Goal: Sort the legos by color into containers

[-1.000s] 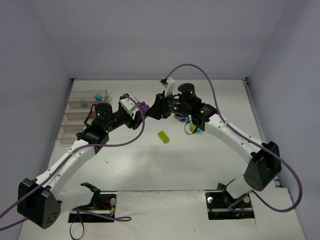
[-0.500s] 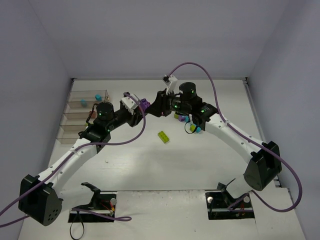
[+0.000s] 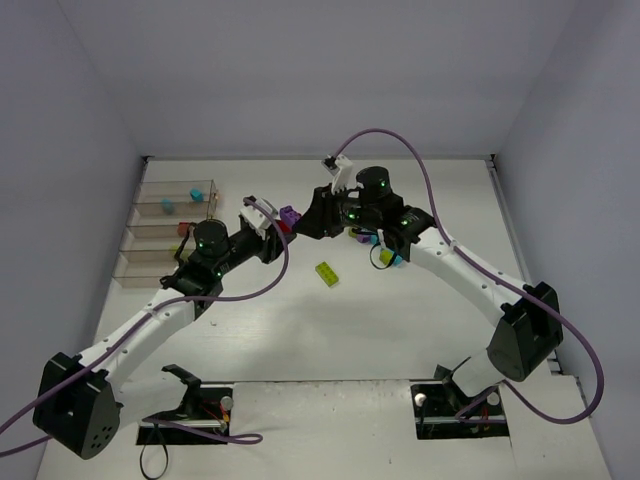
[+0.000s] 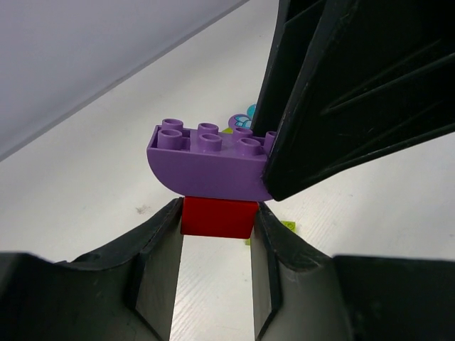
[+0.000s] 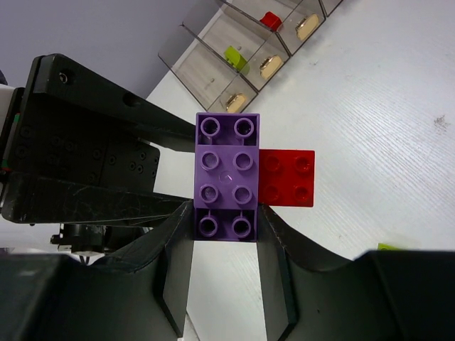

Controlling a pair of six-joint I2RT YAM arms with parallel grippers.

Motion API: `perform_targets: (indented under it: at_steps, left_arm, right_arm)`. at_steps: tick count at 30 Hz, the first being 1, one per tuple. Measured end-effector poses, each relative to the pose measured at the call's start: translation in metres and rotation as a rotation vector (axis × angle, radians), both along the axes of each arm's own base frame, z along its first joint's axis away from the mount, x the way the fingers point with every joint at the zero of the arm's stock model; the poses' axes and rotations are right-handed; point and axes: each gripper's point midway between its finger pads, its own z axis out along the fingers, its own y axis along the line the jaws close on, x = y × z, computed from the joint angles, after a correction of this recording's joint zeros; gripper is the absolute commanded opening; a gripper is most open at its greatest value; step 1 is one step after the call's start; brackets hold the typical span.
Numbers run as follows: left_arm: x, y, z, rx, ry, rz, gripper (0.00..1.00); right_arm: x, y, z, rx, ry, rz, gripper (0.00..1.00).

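Note:
My left gripper (image 4: pixel 217 213) is shut on a red brick (image 4: pixel 217 217). My right gripper (image 5: pixel 227 220) is shut on a purple brick (image 5: pixel 227 177). The purple brick (image 4: pixel 210 160) sits on top of the red one and touches it; in the right wrist view the red brick (image 5: pixel 286 177) sticks out to its right. The two grippers meet nose to nose above the table's middle (image 3: pixel 285 222). The clear containers (image 3: pixel 165 235) stand at the left edge and also show in the right wrist view (image 5: pixel 213 67). They hold cyan bricks (image 3: pixel 196 192), a red brick (image 5: pixel 270 20) and a lime brick (image 5: pixel 237 57).
A lime brick (image 3: pixel 326 272) lies loose on the table in front of the grippers. More loose bricks, lime (image 3: pixel 385 257), cyan (image 3: pixel 397 260) and purple (image 3: pixel 358 237), lie under the right forearm. Walls close the table at the back and sides.
The left arm has shifted only slightly. The red brick now shows below the purple one. The right gripper has barely shifted.

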Motion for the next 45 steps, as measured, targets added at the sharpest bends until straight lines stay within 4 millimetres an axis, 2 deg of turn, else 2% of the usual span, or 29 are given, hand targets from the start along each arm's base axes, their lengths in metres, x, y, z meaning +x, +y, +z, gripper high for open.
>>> perform_targets:
  at_steps: [5, 10, 12, 18, 21, 26, 28, 31, 34, 40, 45]
  left_arm:
    - [-0.002, -0.002, -0.005, -0.031, 0.017, 0.006, 0.0]
    - [-0.001, 0.013, -0.042, 0.006, 0.117, 0.078, 0.0]
    - [-0.002, 0.016, -0.051, 0.016, 0.142, 0.092, 0.0]
    - [0.003, 0.032, -0.056, 0.011, 0.195, 0.206, 0.0]
    - [0.018, 0.061, -0.054, -0.001, 0.274, 0.385, 0.0]
    - [0.059, 0.139, -0.016, -0.113, 0.354, 0.77, 0.0]
    - [0.066, 0.165, -0.006, -0.127, 0.36, 0.886, 0.0]
    - [0.071, 0.191, -0.002, -0.111, 0.377, 1.0, 0.0]
    - [0.076, 0.208, -0.012, -0.077, 0.432, 1.058, 0.0]
    - [0.081, 0.252, -0.06, -0.01, 0.598, 1.159, 0.0]
    - [0.089, 0.28, -0.084, -0.014, 0.693, 1.189, 0.0]
  right_arm:
    - [0.0, -0.003, -0.002, -0.004, 0.011, 0.001, 0.0]
    - [0.012, -0.021, 0.018, 0.025, -0.035, -0.044, 0.0]
    - [0.015, -0.028, 0.027, 0.038, -0.059, -0.061, 0.0]
    - [0.018, -0.035, 0.036, 0.035, -0.107, -0.078, 0.0]
    - [0.02, -0.039, 0.033, 0.014, -0.12, -0.092, 0.0]
    - [0.019, -0.046, 0.016, -0.031, -0.114, -0.115, 0.0]
    - [0.018, -0.049, 0.008, -0.049, -0.103, -0.124, 0.0]
    - [0.018, -0.053, -0.002, -0.074, -0.098, -0.131, 0.0]
    - [0.018, -0.056, -0.008, -0.094, -0.096, -0.14, 0.0]
    - [0.014, -0.062, -0.013, -0.116, -0.103, -0.146, 0.0]
    - [0.011, -0.065, -0.018, -0.128, -0.101, -0.147, 0.0]
